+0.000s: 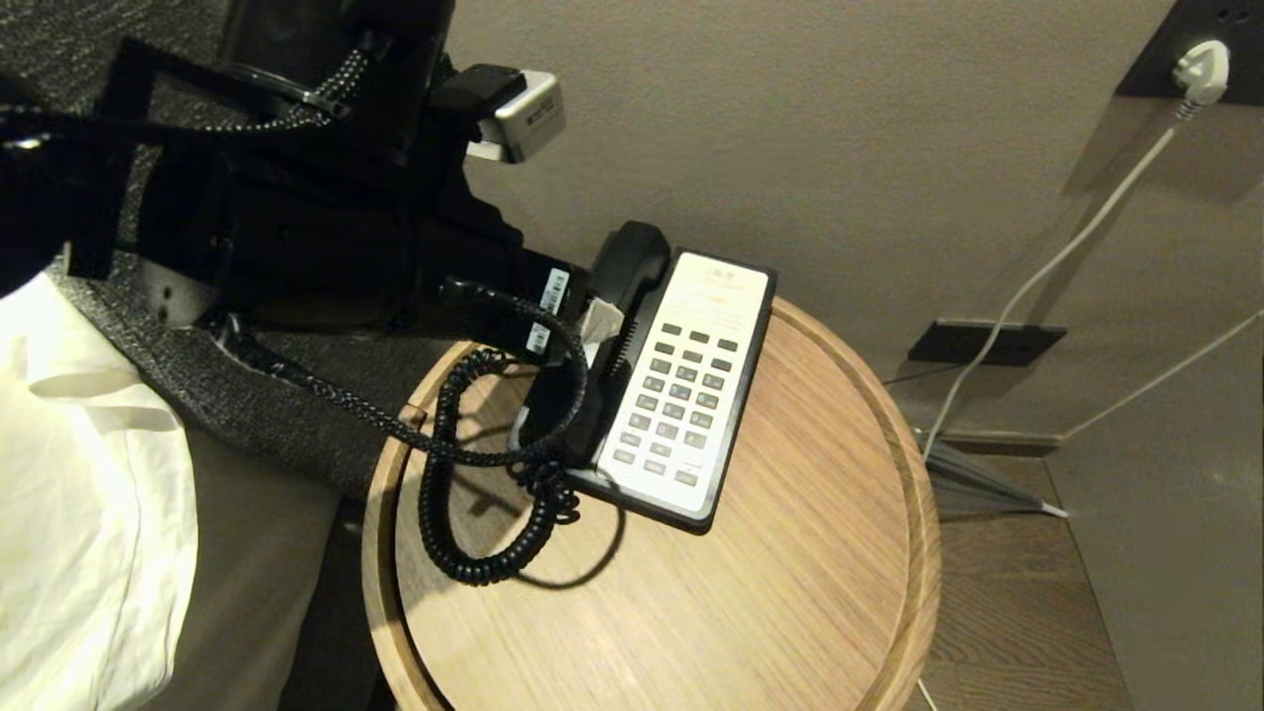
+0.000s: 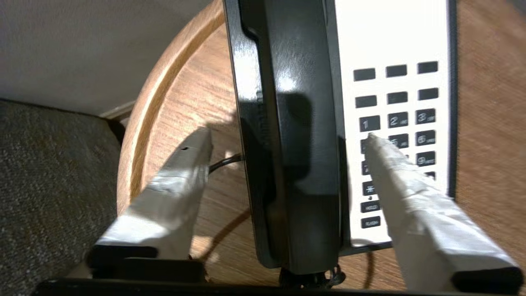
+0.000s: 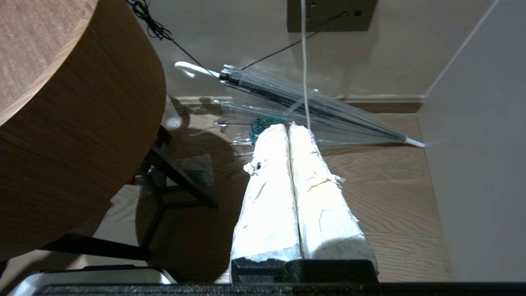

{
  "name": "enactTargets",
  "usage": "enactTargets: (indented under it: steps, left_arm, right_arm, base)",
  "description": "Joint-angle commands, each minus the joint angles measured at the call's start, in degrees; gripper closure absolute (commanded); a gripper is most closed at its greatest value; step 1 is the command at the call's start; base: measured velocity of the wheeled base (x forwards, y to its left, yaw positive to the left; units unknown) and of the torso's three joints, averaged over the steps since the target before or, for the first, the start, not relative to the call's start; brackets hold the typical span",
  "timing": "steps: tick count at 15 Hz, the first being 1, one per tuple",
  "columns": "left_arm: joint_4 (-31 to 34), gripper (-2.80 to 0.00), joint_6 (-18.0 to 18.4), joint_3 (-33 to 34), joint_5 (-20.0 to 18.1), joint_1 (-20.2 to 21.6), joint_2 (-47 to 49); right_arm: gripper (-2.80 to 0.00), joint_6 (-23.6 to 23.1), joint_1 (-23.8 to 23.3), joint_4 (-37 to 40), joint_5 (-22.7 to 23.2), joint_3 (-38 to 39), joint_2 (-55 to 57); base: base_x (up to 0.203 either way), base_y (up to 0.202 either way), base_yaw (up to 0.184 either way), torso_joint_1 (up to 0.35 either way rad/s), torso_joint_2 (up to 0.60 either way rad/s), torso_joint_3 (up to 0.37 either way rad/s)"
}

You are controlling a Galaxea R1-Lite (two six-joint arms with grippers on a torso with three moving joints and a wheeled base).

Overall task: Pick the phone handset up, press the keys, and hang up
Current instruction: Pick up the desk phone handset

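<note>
The black phone handset [image 1: 628, 265] [image 2: 300, 123] lies in its cradle on the black-and-white phone base [image 1: 736, 286], on the side of the keys [image 1: 681, 395] [image 2: 396, 119] nearer my left arm. Its coiled cord [image 1: 444, 474] loops over the round wooden table [image 1: 790, 592]. My left gripper [image 1: 592, 336] [image 2: 287, 135] is open and straddles the handset's middle. One taped finger [image 2: 181, 176] hangs over the wood, the other over the keypad, and neither touches the handset. My right gripper [image 3: 288, 126] is shut and empty, hanging beside the table above the floor.
A bed with white linen [image 1: 79, 494] and a grey fabric panel [image 1: 247, 415] lies left of the table. A white plug [image 1: 1200, 69] and its cable run down the wall on the right. A clear umbrella [image 3: 308, 102] lies on the wooden floor near the table's dark legs [image 3: 172, 176].
</note>
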Motion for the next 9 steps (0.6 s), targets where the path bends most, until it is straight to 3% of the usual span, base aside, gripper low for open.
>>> enactTargets:
  steps: [1, 9]
  left_arm:
    - [0.92, -2.8, 0.09, 0.7, 0.45, -0.38, 0.48]
    - [0.99, -2.8, 0.26, 2.77, 0.52, 0.06, 1.87]
  right_arm:
    - [0.0, 0.01, 0.0, -0.04, -0.01, 1.23, -0.02]
    - [0.0, 0.01, 0.0, -0.04, -0.01, 1.23, -0.02]
  base:
    - [0.0, 0.0, 0.0, 0.0, 0.0, 0.0]
    - [0.0, 0.0, 0.0, 0.0, 0.0, 0.0]
